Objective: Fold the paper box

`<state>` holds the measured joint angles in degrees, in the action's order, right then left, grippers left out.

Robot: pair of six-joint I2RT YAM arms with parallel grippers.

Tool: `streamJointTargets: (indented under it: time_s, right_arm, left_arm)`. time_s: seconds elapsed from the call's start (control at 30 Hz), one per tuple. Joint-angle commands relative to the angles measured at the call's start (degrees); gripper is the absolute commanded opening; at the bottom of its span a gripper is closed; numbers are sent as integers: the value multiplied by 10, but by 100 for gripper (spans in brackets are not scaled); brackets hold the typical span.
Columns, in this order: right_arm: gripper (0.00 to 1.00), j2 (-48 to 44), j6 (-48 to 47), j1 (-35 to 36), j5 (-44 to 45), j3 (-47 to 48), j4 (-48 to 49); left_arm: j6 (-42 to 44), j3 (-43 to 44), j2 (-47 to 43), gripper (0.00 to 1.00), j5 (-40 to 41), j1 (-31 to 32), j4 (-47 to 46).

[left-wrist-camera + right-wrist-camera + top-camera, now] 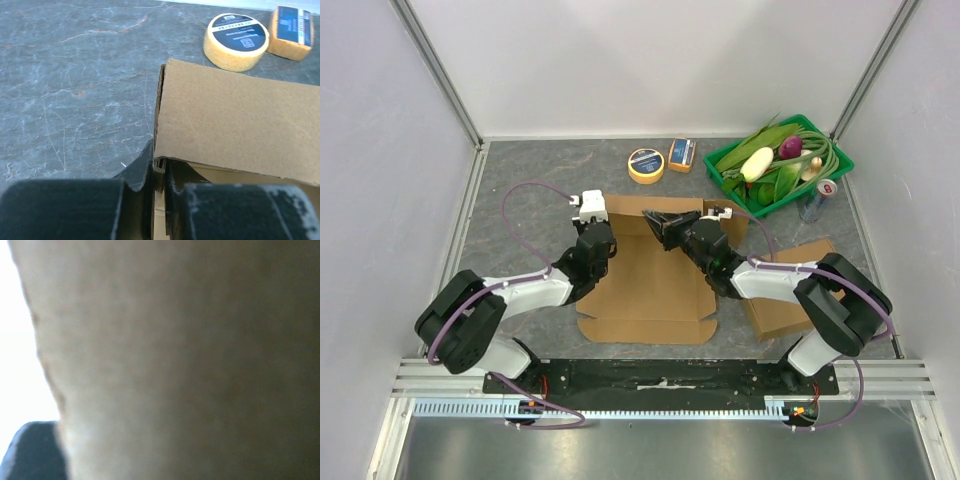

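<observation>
The flat cardboard paper box (pixel 655 285) lay in the middle of the grey counter (pixel 530 170), between the two arms, with its near flaps spread flat and its far flap (pixel 235 120) raised on edge.

The left pincer (pixel 159 185) sat at the far left corner of the box. Its two dark fingers (pixel 65 210) were drawn almost together, and the thin left end of the raised flap was pinched in the narrow slot between them.

The right pincer (pixel 660 225) reached in from the right to the middle of the far flap, its black fingers closed together. Its wrist view was filled with blurred brown cardboard pressed close to the lens, so I cannot tell whether it held the flap or only leaned on it.

Beyond the flap, a round yellow sponge (pixel 236 35) and a rectangular yellow sponge (pixel 290 27) lay side by side. A green basket (pixel 717 158) of vegetables stood at the far right, with a can (pixel 823 190) just beside its near edge. A second cardboard piece (pixel 775 310) lay under the right arm.
</observation>
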<state>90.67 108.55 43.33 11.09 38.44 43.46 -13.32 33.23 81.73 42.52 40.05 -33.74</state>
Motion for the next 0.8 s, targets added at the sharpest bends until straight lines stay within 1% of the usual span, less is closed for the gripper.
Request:
streamJointTargets:
  time_s: [0.0, 0.03, 0.07, 0.17, 0.2, 0.23, 0.27, 0.33, 0.47, 0.53, 0.67, 0.77]
  right_arm:
    - [0, -12, 39, 13, -20, 21, -95]
    - [0, -10, 41, 14, -24, 25, -99]
    - [0, -9, 42, 13, -27, 33, -96]
    - [0, -3, 37, 14, -33, 44, -96]
    - [0, -1, 37, 13, -32, 43, -95]
    - [0, -1, 36, 12, -33, 42, -93]
    - [0, 0, 35, 12, -33, 39, -91]
    - [0, 0, 34, 12, -33, 36, -87]
    - [0, -2, 31, 11, -29, 30, -86]
    - [0, -6, 27, 9, -28, 30, -87]
    - [0, -9, 25, 6, -31, 26, -87]
    - [0, -8, 30, 6, -34, 23, -80]
  left_arm:
    - [-61, 31, 45, 2, 146, 6, 85]
    - [-52, 26, 46, 2, 135, 7, 76]
    - [-19, 21, 47, 2, 122, 7, 41]
    - [69, -1, 46, 2, -7, 7, -21]
    - [81, -11, 37, 7, -96, 3, -42]
    - [81, -12, 30, 23, -117, 1, -34]
    - [74, -14, 23, 28, -119, 1, -23]
    - [59, -30, -9, 39, -154, -6, -17]
    - [30, -58, -59, 49, -186, -16, -15]
    - [16, -77, -92, 55, -206, -23, -14]
    - [13, -105, -119, 59, -199, -27, -19]
    - [20, -101, -99, 54, -191, -38, -15]
